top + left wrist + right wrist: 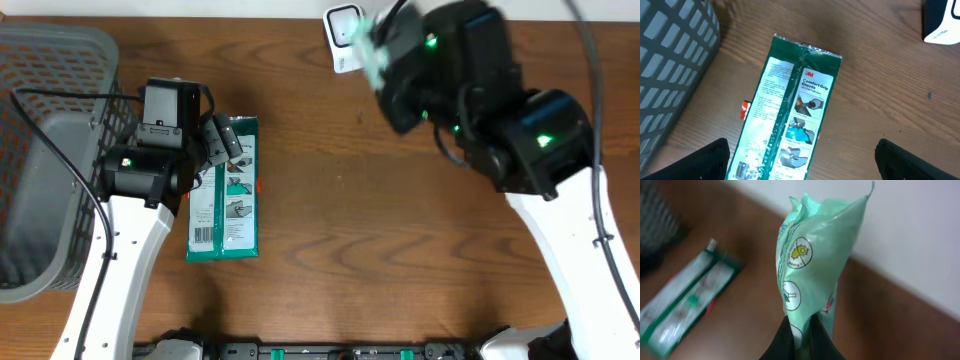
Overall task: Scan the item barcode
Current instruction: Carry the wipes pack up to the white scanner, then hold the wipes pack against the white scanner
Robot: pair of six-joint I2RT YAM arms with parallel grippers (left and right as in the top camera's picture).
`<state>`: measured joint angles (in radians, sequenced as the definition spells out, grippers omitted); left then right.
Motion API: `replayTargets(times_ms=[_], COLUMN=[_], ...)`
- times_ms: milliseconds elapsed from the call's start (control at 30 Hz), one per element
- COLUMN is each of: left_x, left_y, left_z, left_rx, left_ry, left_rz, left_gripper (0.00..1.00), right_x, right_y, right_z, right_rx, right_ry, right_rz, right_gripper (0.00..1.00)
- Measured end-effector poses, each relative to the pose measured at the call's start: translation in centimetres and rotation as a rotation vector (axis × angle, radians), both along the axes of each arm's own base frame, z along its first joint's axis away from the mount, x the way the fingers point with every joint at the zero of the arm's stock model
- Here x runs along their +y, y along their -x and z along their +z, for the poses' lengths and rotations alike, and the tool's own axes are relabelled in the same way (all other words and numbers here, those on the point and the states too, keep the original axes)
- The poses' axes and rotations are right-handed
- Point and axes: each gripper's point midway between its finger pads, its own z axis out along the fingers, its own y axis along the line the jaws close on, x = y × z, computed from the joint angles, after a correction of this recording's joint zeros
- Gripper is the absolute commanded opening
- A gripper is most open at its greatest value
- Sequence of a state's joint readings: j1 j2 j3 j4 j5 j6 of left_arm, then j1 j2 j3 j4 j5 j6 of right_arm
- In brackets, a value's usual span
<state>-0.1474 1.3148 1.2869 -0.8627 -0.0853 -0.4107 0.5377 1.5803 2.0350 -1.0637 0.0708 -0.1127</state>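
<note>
Mint-green pouch (815, 255), crumpled, round printed icons, pinched in right end effector (801, 332)

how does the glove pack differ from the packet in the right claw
The glove pack lies flat on the table; the packet is pinched upright in the shut right claw. The glove pack is dark green; the packet is pale green and crumpled. Both are printed plastic packaging.

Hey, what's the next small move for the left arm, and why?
Probably lower the left gripper onto the 3M gloves pack and close: its jaws stand open above the pack, which lies flat on the table, held by nothing.
</note>
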Motion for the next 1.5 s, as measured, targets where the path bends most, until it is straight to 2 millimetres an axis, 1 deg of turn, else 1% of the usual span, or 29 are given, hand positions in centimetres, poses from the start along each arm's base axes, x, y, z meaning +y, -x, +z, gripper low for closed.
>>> replayTargets(times_ms=[67,100,133,200,267,333,433,500,600,700,800,1000,1033,1233,1400,1500], left_x=[0.0,0.0,0.0,0.0,0.0,0.0,0.0,0.0,0.0,0.0,0.0,0.0,0.0,0.0,0.0,0.0], left_y=[0.0,0.0,0.0,0.0,0.0,0.0,0.0,0.0,0.0,0.0,0.0,0.0,0.0,0.0,0.0,0.0], left_z=[0.0,0.0,0.0,0.0,0.0,0.0,0.0,0.0,0.0,0.0,0.0,0.0,0.0,0.0,0.0,0.0], left_rx=[0.000,0.000,0.000,0.000,0.000,0.000,0.000,0.000,0.000,-0.001,0.000,0.000,0.000,0.000,0.000,0.000], left_ry=[0.000,0.000,0.000,0.000,0.000,0.000,0.000,0.000,0.000,0.000,0.000,0.000,0.000,0.000,0.000,0.000], left_rz=[0.000,0.000,0.000,0.000,0.000,0.000,0.000,0.000,0.000,0.000,0.000,0.000,0.000,0.000,0.000,0.000], left_gripper=[0.93,0.94,0.93,0.93,0.93,0.93,0.93,0.93,0.93,0.93,0.93,0.93,0.93,0.93,0.93,0.93], right_x=[-0.2,-0.1,0.2,0.7,1.6,2.5,3.4,4.0,4.5,5.0,5.2,5.2,5.2,5.5,5.7,5.7], right_y=[-1.2,-1.7,-2.7,-4.1,-6.3,-8.7,-12.0,-14.5,-18.0,-20.7,-22.9,-25.8,-26.1,-27.5,-27.9,-27.9], right_z=[1.2,1.4,1.6,1.1,0.0,-1.7,-4.8,-7.9,-10.9,-13.5,-16.2,-19.0,-19.8,-22.0,-25.8,-28.5], right_rx=[-0.061,-0.080,-0.109,-0.131,-0.155,-0.173,-0.192,-0.205,-0.264,-0.317,-0.362,-0.465,-0.474,-0.543,-0.513,-0.485], right_ry=[-0.009,-0.007,-0.001,0.018,0.054,0.103,0.195,0.289,0.399,0.494,0.591,0.737,0.765,0.823,0.871,0.895], right_rz=[-0.030,-0.036,-0.042,-0.042,-0.037,-0.035,-0.042,-0.044,-0.060,-0.073,-0.079,-0.128,-0.128,-0.150,-0.122,-0.098], right_gripper=[0.01,0.01,0.01,0.01,0.01,0.01,0.01,0.01,0.01,0.01,0.01,0.01,0.01,0.01,0.01,0.01])
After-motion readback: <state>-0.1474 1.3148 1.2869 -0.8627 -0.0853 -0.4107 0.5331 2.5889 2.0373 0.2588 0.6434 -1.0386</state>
